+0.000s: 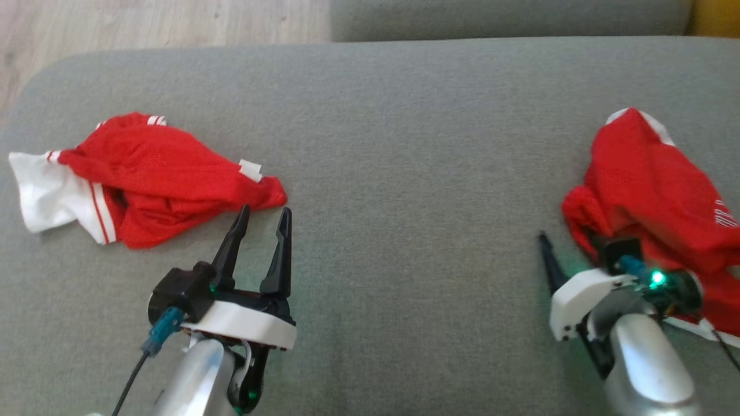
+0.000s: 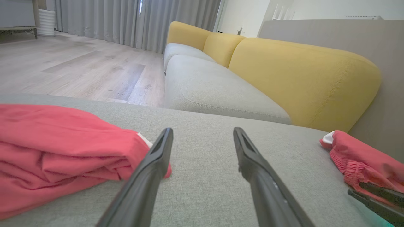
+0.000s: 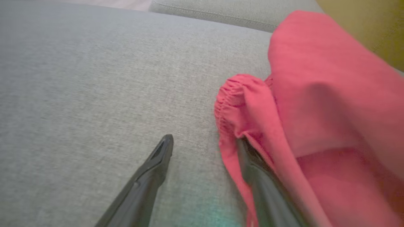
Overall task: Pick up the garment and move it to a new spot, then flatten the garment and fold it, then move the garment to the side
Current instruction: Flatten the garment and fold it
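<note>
The right gripper [image 3: 205, 140] stands wide open low over the grey cushion [image 1: 404, 144], closed on nothing. One dark finger [image 3: 151, 170] lies bare against the fabric, while the other is slipped under the edge of the red garment [image 3: 315, 78], whose cloth drapes over it. That garment sits crumpled in a tall heap at the right end of the cushion. It is bright red mesh-like cloth with a gathered, elastic-looking hem bunched right beside the gripper, a white patch at the top of the heap and some white lettering on its side that I cannot read. Across the cushion, well apart from it, the left gripper [image 1: 266, 211] is also spread wide and holds nothing, its two fingers pointing away from the robot. The tip of its left finger sits just at the near corner of a red-and-white garment [image 1: 150, 173]; I cannot tell whether it touches. This second piece lies rumpled and flatter at the left end of the cushion, red on top with a white panel and red stripes spilling out at its far left. Behind the cushion runs a sofa with a yellow backrest [image 2: 300, 78], then pale wooden floor [image 2: 79, 69] and grey curtains [image 2: 126, 22].
</note>
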You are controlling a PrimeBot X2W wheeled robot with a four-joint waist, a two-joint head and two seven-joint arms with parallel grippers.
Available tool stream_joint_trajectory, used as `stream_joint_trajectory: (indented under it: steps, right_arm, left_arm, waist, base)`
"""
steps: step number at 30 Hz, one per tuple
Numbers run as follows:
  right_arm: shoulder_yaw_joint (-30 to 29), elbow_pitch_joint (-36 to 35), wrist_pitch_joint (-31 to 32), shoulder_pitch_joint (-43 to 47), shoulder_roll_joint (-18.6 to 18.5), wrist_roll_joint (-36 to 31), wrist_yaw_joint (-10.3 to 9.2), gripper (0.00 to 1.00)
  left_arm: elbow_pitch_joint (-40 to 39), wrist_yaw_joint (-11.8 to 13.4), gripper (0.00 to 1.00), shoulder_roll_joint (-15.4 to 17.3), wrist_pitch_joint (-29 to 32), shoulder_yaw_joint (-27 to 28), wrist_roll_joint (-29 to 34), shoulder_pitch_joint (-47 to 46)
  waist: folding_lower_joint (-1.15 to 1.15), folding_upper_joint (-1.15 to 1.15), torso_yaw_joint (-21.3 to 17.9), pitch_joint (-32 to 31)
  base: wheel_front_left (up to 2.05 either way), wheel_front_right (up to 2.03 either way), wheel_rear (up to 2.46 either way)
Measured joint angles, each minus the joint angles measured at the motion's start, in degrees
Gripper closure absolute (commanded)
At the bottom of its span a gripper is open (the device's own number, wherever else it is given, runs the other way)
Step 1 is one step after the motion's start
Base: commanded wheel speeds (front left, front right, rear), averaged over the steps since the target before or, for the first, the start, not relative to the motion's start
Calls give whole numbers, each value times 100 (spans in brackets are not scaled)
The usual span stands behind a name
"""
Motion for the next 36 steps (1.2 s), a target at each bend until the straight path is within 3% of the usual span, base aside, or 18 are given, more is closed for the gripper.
stream_joint_trajectory:
  steps: [8, 17, 19, 25, 30, 36]
  right_arm:
    - [-858, 391, -7, -339, 0, -430, 0, 0]
    - [-1053, 920, 1, -816, -1, -253, 0, 2]
    - [-1065, 1024, 0, -907, -1, -221, 0, 100]
    - [-672, 1373, -305, -1017, -51, 314, 0, 100]
    - [434, 1335, -664, -1019, -57, 1328, 0, 100]
    - [1848, 511, -772, -1157, -59, 2599, 0, 100]
  left_arm:
    - [3, -1, 0, -2, 0, -33, 0, -30]
    - [4, -42, 0, -2, 0, -99, -1, -124]
    - [13, -42, 0, -2, 0, -134, -1, -135]
    - [63, -42, 0, -1, 0, -151, -19, -199]
    - [111, -42, 0, 0, 0, -148, -19, -191]
    - [115, -42, 0, -2, 0, -143, -19, -169]
  waist:
    - [-1, 0, 153, 186]
    - [-1, 0, 178, 332]
    - [-1, 0, 171, 339]
    - [-1, 0, 116, 214]
    - [-1, 0, 47, 14]
    - [-1, 0, 1, -188]
  base:
    - [0, 0, 0]
    - [0, 0, 0]
    - [0, 0, 0]
    - [0, 0, 0]
    - [0, 0, 0]
    - [0, 0, 0]
